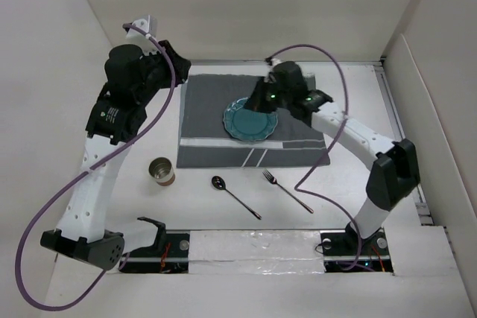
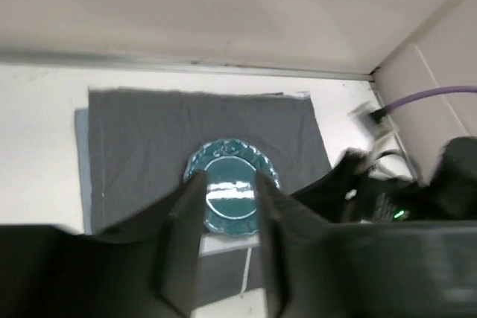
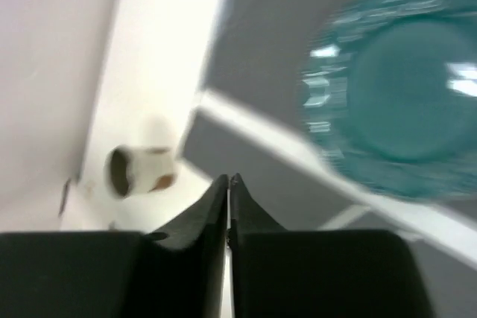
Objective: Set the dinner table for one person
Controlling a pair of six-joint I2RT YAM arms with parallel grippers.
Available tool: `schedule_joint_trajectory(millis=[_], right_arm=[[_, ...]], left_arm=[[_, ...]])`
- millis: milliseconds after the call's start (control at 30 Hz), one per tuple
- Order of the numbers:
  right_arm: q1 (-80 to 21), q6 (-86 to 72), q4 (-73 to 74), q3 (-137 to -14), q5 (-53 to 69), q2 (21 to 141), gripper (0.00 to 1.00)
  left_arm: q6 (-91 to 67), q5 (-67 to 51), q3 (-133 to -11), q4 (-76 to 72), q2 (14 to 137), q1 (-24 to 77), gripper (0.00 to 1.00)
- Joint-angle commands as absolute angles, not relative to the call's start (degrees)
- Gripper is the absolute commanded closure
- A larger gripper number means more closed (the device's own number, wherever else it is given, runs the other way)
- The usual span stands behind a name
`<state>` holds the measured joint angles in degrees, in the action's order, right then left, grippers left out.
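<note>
The dinner table (image 1: 223,214) is a white surface carrying a dark grey striped placemat (image 1: 209,117) with a teal plate (image 1: 251,121) on it. In front of the mat lie a spoon (image 1: 235,196) and a fork (image 1: 287,190); a brown-and-white cup (image 1: 160,172) stands to their left. My left gripper (image 2: 227,178) hangs high over the mat's left side, open with nothing between its fingers, and the plate (image 2: 232,197) shows through the gap. My right gripper (image 3: 229,179) hovers beside the plate (image 3: 406,109), shut and empty. The right wrist view is blurred.
White walls enclose the table at the back (image 1: 246,5), left and right. The right arm (image 1: 358,135) stretches across the mat's right edge. The left arm (image 1: 138,80) rises over the table's left side. The cup (image 3: 138,169) shows beyond the mat's corner.
</note>
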<state>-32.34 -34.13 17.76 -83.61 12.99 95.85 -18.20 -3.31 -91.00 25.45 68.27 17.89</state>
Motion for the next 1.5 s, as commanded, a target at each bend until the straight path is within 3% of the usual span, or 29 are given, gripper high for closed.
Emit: schedule_joint_trajectory(millis=[0,33,67,133,400,633,767,800,867,933,967,1167,1300,1467], right_arm=[[-40.6,-31.8,19.2,-89.8,15.2,102.2,0.85],[-43.7,-31.9,19.0,-91.4,15.0,103.7,0.76],[-45.1,-31.9,18.8,-94.7,15.4,105.5,0.56],[-48.6,-30.7,22.1,-102.2,16.3,113.3,0.38],[-56.3,-28.2,30.7,-124.3,15.1,129.5,0.32],[-60.1,-29.8,32.0,-131.7,15.1,138.8,0.36],[-60.6,-31.3,31.4,-131.6,15.7,140.8,0.42],[-61.2,-32.2,30.8,-131.1,15.6,141.1,0.56],[-61.2,-32.7,30.7,-130.3,14.9,140.9,0.7],[-61.2,-33.7,30.1,-129.4,13.6,139.6,0.94],[-61.2,-34.0,29.2,-128.6,13.0,138.7,1.0],[-56.6,-37.3,22.2,-120.5,12.8,128.2,1.0],[-47.7,-36.8,19.2,-111.8,12.0,118.7,1.0],[-28.9,-33.1,22.1,-104.8,9.3,112.0,1.0]], left_arm=[[-18.6,-7.0,-97.3,23.6,68.9,18.4,0.67],[-18.7,-7.0,-98.4,23.8,69.3,18.4,0.63],[-18.7,-7.3,-100.5,23.8,69.6,19.1,0.57],[-19.0,-8.8,-102.4,23.8,70.1,19.8,0.52],[-22.1,-13.7,-100.4,22.2,69.8,19.8,0.52],[-23.5,-18.2,-99.9,20.9,71.3,19.8,0.52],[-23.6,-18.1,-98.5,20.5,71.2,19.8,0.52],[-23.6,-18.1,-98.0,20.3,71.0,19.8,0.53],[-23.6,-17.9,-97.6,20.2,70.8,19.8,0.53],[-23.6,-17.6,-97.3,20.3,70.8,19.8,0.53],[-23.4,-17.1,-97.3,20.4,70.6,19.8,0.53],[-21.1,-12.9,-100.0,22.3,71.1,19.8,0.52],[-19.7,-10.9,-98.9,22.8,71.0,19.8,0.51],[-21.0,-11.5,-89.6,20.4,69.3,19.8,0.51]])
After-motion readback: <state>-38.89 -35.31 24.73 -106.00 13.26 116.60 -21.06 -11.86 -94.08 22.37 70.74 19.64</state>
